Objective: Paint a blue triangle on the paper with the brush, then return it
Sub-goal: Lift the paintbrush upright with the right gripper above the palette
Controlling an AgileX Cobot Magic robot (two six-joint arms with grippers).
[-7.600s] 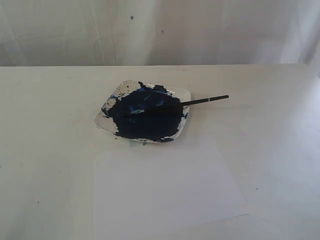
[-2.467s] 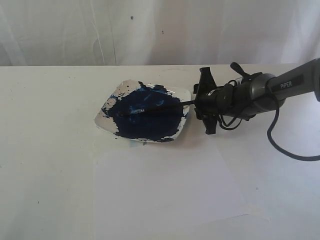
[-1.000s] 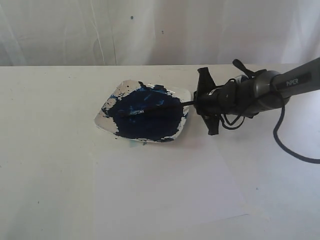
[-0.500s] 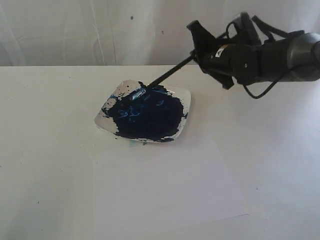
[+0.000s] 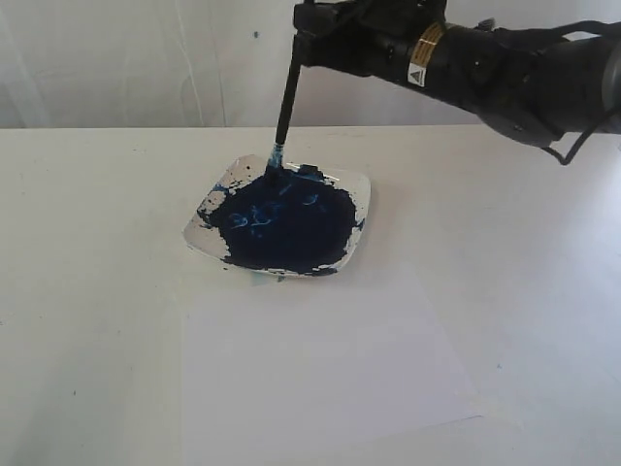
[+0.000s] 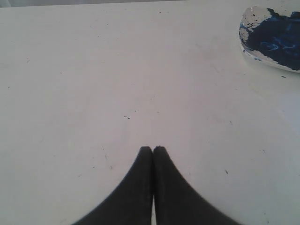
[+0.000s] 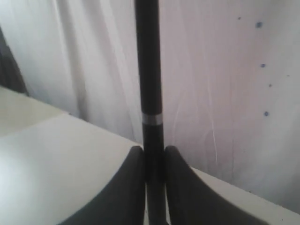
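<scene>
A wide white bench (image 5: 87, 291) fills the exterior view, with a pale cloth backdrop (image 5: 146, 58) hanging behind it. The right arm (image 5: 505, 73), dark and tube-shaped, enters from the upper right and stretches roughly level, high above the bench, toward the middle. The right gripper (image 5: 309, 17) at its end sits at the very top edge of the picture.

The paper (image 5: 320, 369), a plain white sheet, lies flat on the near part of the bench. Just behind it, touching or nearly touching its far edge, is a small square white plate (image 5: 361, 184). Most of the plate is covered by a dark navy paint blob (image 5: 286, 228).

The brush (image 5: 287, 97), a thin black stick, hangs almost upright from the right gripper, leaning slightly. Its blue bristle tip (image 5: 273, 167) meets the far edge of the paint.

The right wrist view alone shows the grip close up. There the right gripper (image 7: 151, 152) is clenched on the brush (image 7: 147, 70), one jaw pressed to each side of the handle, with a pale band (image 7: 152, 118) just beyond them.

Only the left wrist view shows the left gripper (image 6: 153, 150). Its two black jaws are pressed together with nothing between them, above bare bench. The plate (image 6: 243, 40) sits well apart from it, at the edge of that view.
</scene>
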